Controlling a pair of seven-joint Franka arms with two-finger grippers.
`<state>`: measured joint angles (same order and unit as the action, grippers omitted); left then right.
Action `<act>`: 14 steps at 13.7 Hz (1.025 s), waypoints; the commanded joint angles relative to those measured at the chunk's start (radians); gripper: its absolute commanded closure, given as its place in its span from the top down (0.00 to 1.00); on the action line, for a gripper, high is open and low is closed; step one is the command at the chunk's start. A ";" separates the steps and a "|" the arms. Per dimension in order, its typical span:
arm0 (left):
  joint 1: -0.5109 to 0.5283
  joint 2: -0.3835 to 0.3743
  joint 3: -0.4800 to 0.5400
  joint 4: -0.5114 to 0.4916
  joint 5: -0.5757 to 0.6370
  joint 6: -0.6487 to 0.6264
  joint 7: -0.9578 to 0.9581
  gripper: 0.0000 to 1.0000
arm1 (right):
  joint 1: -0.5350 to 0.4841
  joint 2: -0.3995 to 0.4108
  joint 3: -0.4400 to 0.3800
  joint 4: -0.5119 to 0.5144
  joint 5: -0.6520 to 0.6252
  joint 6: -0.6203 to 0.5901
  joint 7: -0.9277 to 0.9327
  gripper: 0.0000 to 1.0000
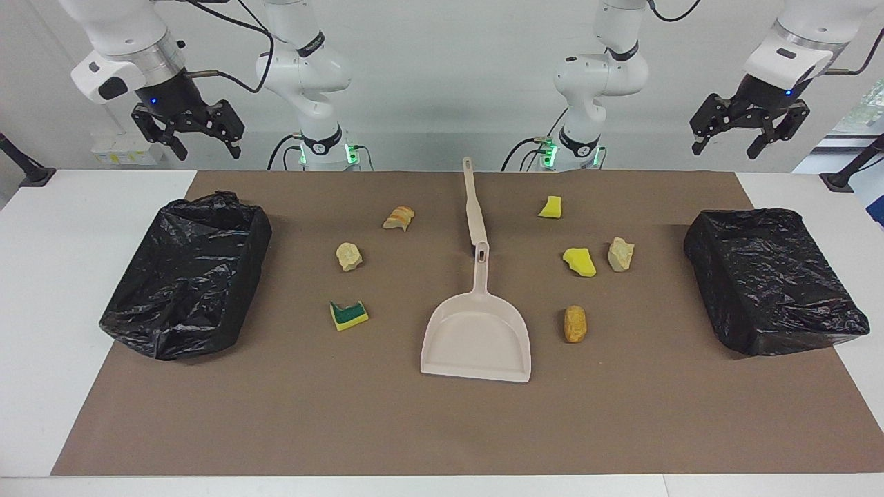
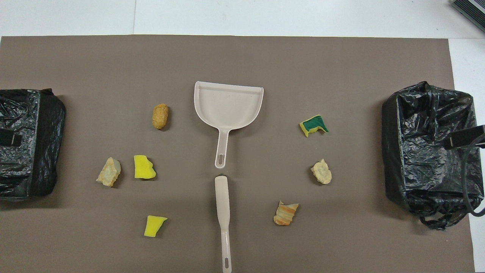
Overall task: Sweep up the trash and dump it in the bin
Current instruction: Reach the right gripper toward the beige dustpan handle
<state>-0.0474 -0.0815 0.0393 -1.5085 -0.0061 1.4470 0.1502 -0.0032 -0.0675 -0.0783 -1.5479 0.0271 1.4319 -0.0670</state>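
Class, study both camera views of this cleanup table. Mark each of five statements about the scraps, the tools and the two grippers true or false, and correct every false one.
1. The dustpan holds a scrap. False: it is empty.
2. Seven scraps lie on the brown mat. True.
3. The green-backed sponge piece lies toward the right arm's end. True.
4. The right gripper holds the brush. False: it hangs empty above the table, jaws open, as does the left gripper.
5. The brush lies nearer to the robots than the dustpan. True.
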 commanded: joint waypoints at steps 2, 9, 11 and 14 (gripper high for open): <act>-0.017 -0.007 0.004 0.001 -0.002 -0.008 -0.004 1.00 | -0.003 -0.002 0.002 0.000 0.013 -0.014 0.015 1.00; -0.005 -0.009 0.013 0.001 -0.002 -0.014 -0.005 1.00 | 0.092 -0.058 0.006 -0.115 0.017 0.071 0.056 1.00; -0.005 -0.009 0.011 0.001 -0.002 -0.013 -0.005 1.00 | 0.142 -0.040 0.006 -0.115 0.017 0.097 0.131 1.00; -0.003 -0.009 0.013 -0.001 -0.002 -0.013 -0.005 1.00 | 0.239 0.015 0.006 -0.109 0.017 0.159 0.301 1.00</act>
<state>-0.0469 -0.0815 0.0476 -1.5085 -0.0061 1.4470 0.1502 0.1928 -0.0795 -0.0705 -1.6481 0.0316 1.5493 0.1495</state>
